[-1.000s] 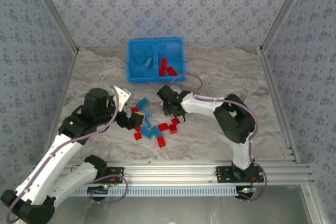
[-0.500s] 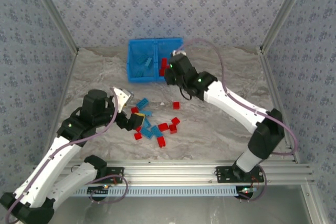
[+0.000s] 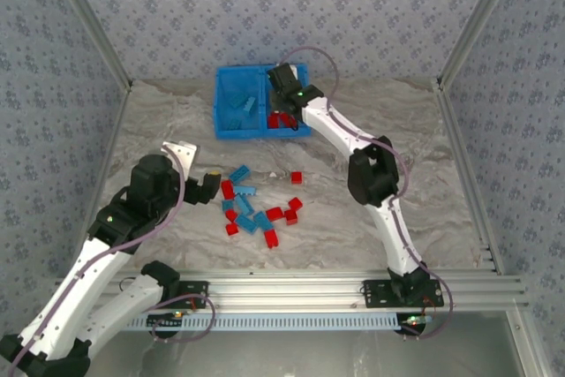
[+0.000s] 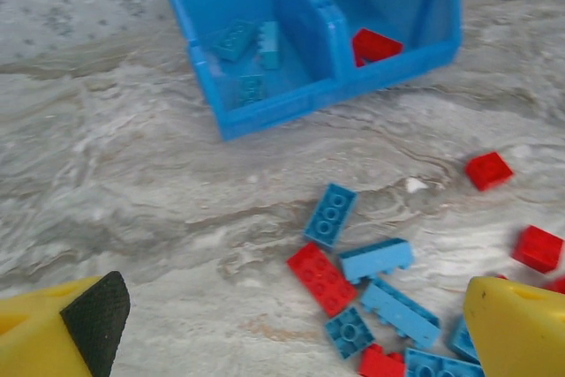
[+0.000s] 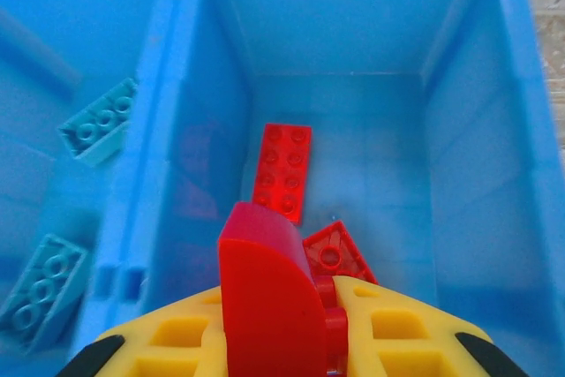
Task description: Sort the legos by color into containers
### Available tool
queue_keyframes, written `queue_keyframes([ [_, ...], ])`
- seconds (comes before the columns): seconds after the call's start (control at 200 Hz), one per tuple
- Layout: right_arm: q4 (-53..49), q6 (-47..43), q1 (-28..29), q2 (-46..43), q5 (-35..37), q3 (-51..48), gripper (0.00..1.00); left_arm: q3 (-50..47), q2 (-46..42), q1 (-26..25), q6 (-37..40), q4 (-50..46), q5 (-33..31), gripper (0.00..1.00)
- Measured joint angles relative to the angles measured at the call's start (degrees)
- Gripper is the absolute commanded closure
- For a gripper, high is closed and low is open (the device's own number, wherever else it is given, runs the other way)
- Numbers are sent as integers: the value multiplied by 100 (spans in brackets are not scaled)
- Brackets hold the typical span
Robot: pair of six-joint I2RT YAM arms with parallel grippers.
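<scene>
Now clamps red lego in right gripper above bin's right compartment. Holds left gripper open beside loose legos.

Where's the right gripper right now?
Top view: the right gripper hangs over the blue bin's right compartment, shut on a red brick above the loose red bricks inside.

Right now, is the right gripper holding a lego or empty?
Holding. The right gripper is shut on a red lego, poised over the bin's right compartment, where two red legos lie.
</scene>
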Motion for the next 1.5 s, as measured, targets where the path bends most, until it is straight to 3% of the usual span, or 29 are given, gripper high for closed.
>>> queue_keyframes([
  [0.185, -365, 2, -157, 994, -140, 1082, 76, -2, -131, 0, -114, 28, -385, 1],
  [0.325, -490, 46, -247, 1335, -210, 1589, 63, -2, -197, 0, -133, 33, -433, 1],
  [0.425, -577, 109, -293, 1364, -304, 1797, 59, -2, -225, 2, -131, 33, -337, 1],
  [0.725, -960, 155, -289, 898, -474, 1987, 58, -37, -289, 0, -39, 31, 415, 1],
  [0.849, -1058, 105, -232, -175, -566, 1040, 55, -57, -299, 0, -2, 31, 520, 1],
  [1.064, -568, -385, 136, -3163, -949, -1873, 37, -76, -291, 0, 24, 28, 564, 1],
  [1.194, -295, -527, 514, -4489, -903, -3399, 29, -79, -286, 0, 28, 28, 564, 1],
  [1.324, -103, -249, 621, -4977, -839, -4682, 10, -79, -286, 0, 66, 28, 610, 1],
  [1.499, -4, 140, 621, -4527, -802, -5654, 5, -79, -280, 0, 177, 28, 1003, 1],
])
